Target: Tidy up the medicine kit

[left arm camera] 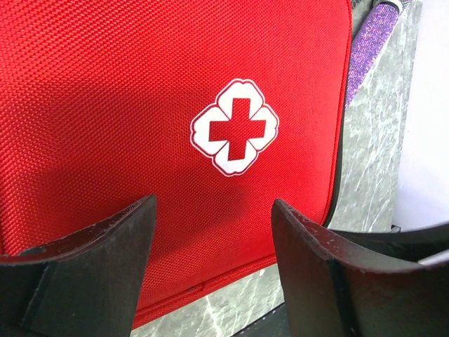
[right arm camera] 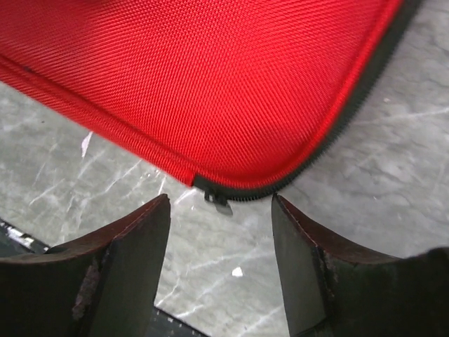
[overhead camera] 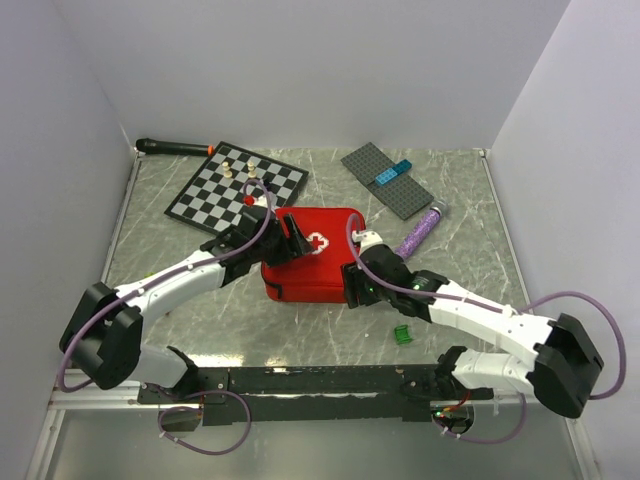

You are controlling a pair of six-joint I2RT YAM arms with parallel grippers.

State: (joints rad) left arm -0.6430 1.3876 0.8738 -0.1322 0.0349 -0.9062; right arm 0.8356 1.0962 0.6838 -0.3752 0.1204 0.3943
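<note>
The left end effector (left arm camera: 214, 203) hovers over the left part of the soft red fabric medicine kit (overhead camera: 318, 268). Its two black fingers are spread and pinch nothing. The kit's white cross emblem (left arm camera: 235, 126) sits just beyond the gap. The right end effector (right arm camera: 221, 199) is at the kit's near right corner, fingers likewise spread. The small metal zipper pull (right arm camera: 219, 202) lies in the gap, touched by neither finger.

The kit lies flat, lid up, in the middle of the grey marbled tabletop (overhead camera: 470, 200). Far left is a black-and-white chessboard (overhead camera: 237, 185). Far right is a grey studded baseplate (overhead camera: 385, 185) carrying a blue brick (overhead camera: 392, 172). A purple glittery tube (overhead camera: 420, 230) lies just right of the kit, and a small green piece (overhead camera: 403, 335) lies near right.
</note>
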